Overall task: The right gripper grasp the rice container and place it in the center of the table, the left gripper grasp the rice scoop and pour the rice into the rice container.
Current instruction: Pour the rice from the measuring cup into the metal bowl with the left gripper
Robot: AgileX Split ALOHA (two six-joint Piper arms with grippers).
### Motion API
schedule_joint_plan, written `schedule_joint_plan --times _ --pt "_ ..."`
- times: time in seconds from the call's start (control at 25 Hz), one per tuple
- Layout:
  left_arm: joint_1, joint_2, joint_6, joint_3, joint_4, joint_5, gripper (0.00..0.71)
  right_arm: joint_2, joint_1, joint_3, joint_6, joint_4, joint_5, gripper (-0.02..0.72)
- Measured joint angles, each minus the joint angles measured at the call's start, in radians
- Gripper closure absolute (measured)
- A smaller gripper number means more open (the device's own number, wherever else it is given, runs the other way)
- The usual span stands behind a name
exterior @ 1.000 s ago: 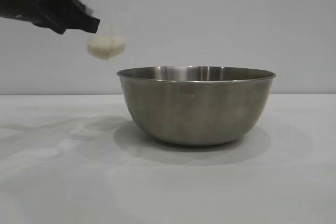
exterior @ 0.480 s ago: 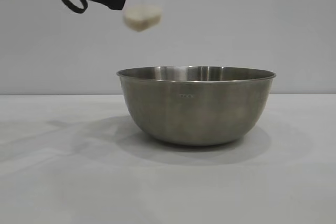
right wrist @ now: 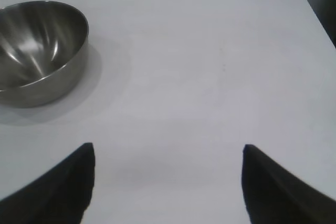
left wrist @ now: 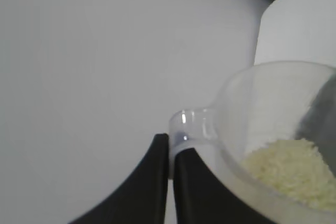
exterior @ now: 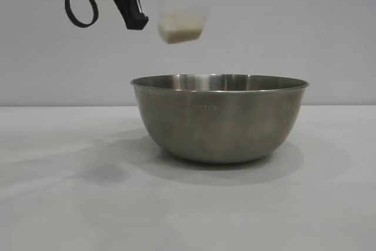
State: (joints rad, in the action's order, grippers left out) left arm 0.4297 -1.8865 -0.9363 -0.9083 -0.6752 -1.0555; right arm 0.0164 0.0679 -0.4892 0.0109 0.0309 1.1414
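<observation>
Large round brushed stainless-steel rice container (exterior: 219,119): upright on the plain white table (exterior: 70,204), well in from its edges. Small translucent plastic rice scoop (exterior: 179,13): in the air above the container's left rim, tilted, handle pinched in the left gripper (left wrist: 171,153), jaws closed narrow on it. Off-white rice (left wrist: 291,169): heaped inside the scoop. Right gripper (right wrist: 168,184): wide apart, holding nothing, over bare table beside the container.

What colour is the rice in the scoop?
Off-white rice, clearest in the left wrist view.
</observation>
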Motion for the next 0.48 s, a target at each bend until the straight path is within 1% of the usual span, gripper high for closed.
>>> schedule_joint_plan --times 0.48 --pt "0.011 0.0 -0.278 0.0 -0.006 0.016 0.71 0.0 0.0 0.0 0.0 0.0 0.0 0.171"
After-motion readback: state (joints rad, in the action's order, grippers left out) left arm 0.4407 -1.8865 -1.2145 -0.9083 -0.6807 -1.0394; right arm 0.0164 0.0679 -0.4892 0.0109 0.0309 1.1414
